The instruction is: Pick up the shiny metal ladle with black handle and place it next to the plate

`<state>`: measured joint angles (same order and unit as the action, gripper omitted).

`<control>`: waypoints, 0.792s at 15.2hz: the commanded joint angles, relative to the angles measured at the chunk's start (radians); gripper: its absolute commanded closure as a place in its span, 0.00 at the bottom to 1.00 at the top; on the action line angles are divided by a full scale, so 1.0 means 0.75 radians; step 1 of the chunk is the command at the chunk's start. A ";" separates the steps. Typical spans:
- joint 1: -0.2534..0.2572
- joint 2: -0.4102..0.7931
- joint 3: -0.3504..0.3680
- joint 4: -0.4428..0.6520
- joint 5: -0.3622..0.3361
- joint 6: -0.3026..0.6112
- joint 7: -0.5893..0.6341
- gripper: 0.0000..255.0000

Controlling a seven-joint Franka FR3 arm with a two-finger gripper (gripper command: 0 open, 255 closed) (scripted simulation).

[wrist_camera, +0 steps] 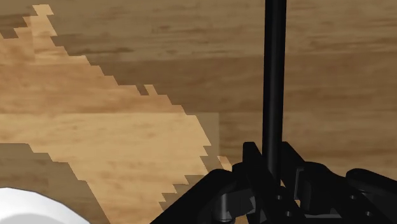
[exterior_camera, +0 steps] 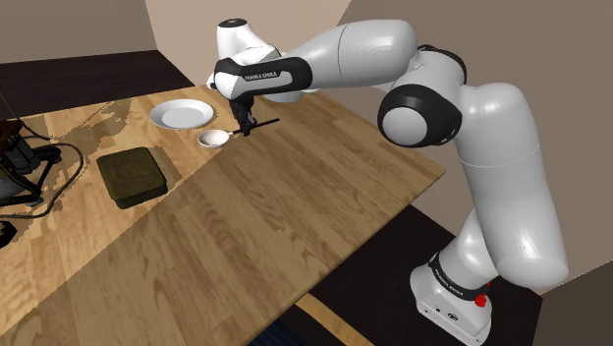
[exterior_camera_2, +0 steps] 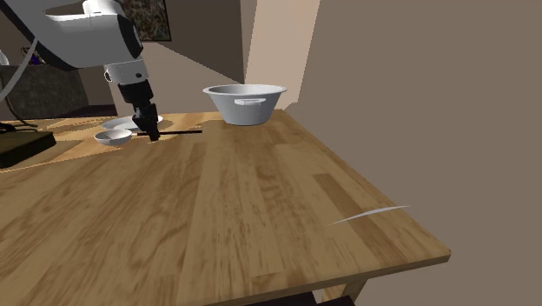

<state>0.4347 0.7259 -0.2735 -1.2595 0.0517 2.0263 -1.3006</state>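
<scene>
Wooden desk [exterior_camera: 295,226], strongly grained, stands against beige walls [exterior_camera_2: 417,87]. Towards the shoulder view's left, a dark olive square tray [exterior_camera: 132,175] lies flat on the wood. It is close to a black device with trailing cables [exterior_camera: 18,157] at the desk's edge. In the second exterior view, a grey bowl with a side handle [exterior_camera_2: 245,103] stands upright near the desk's far edge, by a wall corner. A dark picture [exterior_camera_2: 155,17] hangs on the wall beyond. A thin pale streak [exterior_camera_2: 369,214] marks the wood near the closest corner.

Ladle [exterior_camera: 213,139]: pale round bowl, thin black handle, roughly level; bowl just beside white plate [exterior_camera: 181,114].
</scene>
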 commanded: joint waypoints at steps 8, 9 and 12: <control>0.000 0.000 0.000 -0.001 0.000 0.001 0.000 0.00; 0.000 0.000 0.000 -0.001 0.000 0.001 0.000 0.00; 0.010 -0.047 -0.005 0.055 -0.009 -0.102 0.005 0.00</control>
<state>0.4410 0.7035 -0.2758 -1.2244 0.0469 1.9698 -1.2961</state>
